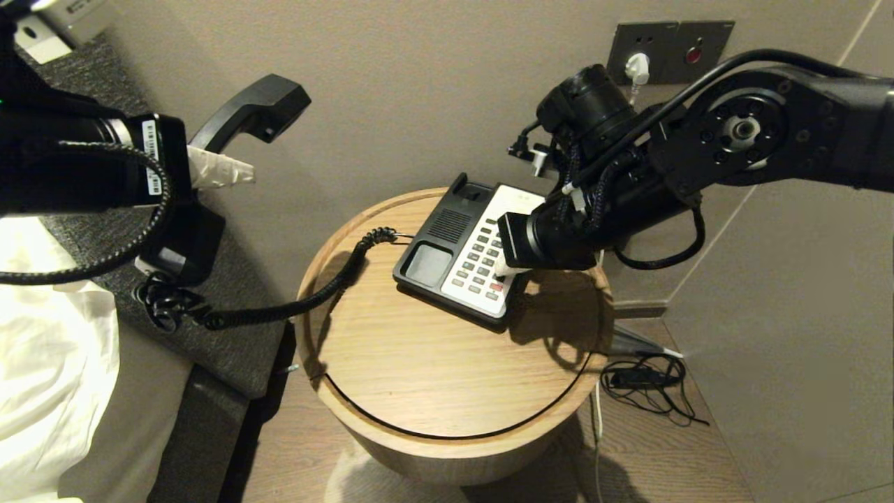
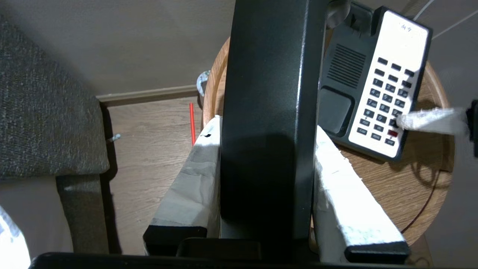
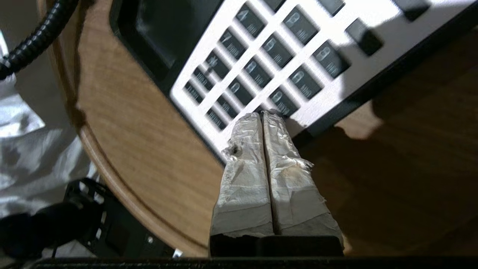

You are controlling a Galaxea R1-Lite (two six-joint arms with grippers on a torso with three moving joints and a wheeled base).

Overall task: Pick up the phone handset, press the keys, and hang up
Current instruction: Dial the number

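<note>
Right gripper (image 1: 500, 267), white-taped fingers (image 3: 261, 149) pressed together, tip touched a dark key in the lower rows of the white keypad on the black desk phone base (image 1: 461, 255). Phone base sat on the round wooden side table (image 1: 447, 363), near its back edge. Left gripper (image 1: 209, 171) was clamped on the black phone handset (image 1: 255, 112), held up off to the table's left, coiled black cord (image 1: 279, 307) trailing to the base.
</note>
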